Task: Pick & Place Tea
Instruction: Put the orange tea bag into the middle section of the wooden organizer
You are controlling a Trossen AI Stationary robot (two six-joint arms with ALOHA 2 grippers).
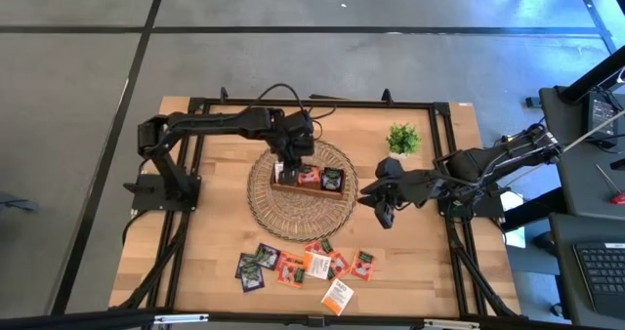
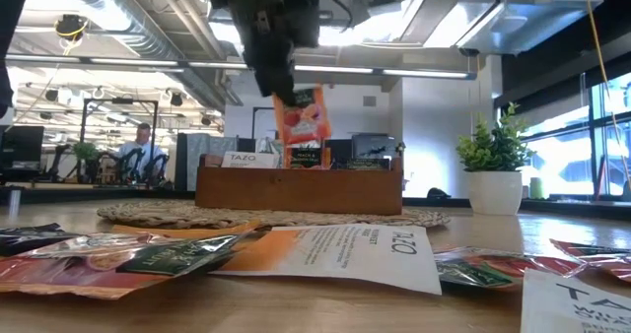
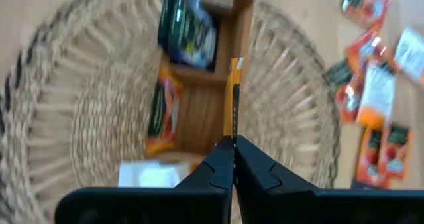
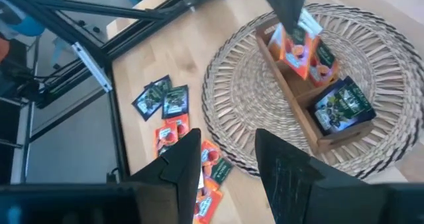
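Left gripper [image 3: 233,148]: fingers pinched tight on the top edge of an orange tea sachet [image 2: 303,116]. Sachet hangs on edge, flat face toward the low camera, long axis near vertical with a slight lean. Seen from the wrist it is only a thin orange strip running straight away from the fingertips. It sits over the wooden tray [image 1: 311,187], above the middle compartment or the divider beside it; cannot tell which. Bottom edge still above the tray's rim, not yet seated.

Tray rests on the woven round mat [image 1: 264,205] at table centre. It already holds sachets: a white one, an orange one, two dark green-black ones sharing a compartment as far as the wrist views show.

Right gripper [image 1: 384,211]: at 3 o'clock of the mat, idle above bare wood, fingers spread, holding nothing.

Loose pile of sachets [image 1: 303,264] at 6 o'clock of the mat, near the front table edge, well apart from the tray; roughly ten lying flat, some overlapping.

Potted plant [image 1: 402,138] at 2 o'clock of the mat.

Judgement: early-to-middle. A few bags filed, one mid-placement, the bulk unpicked.
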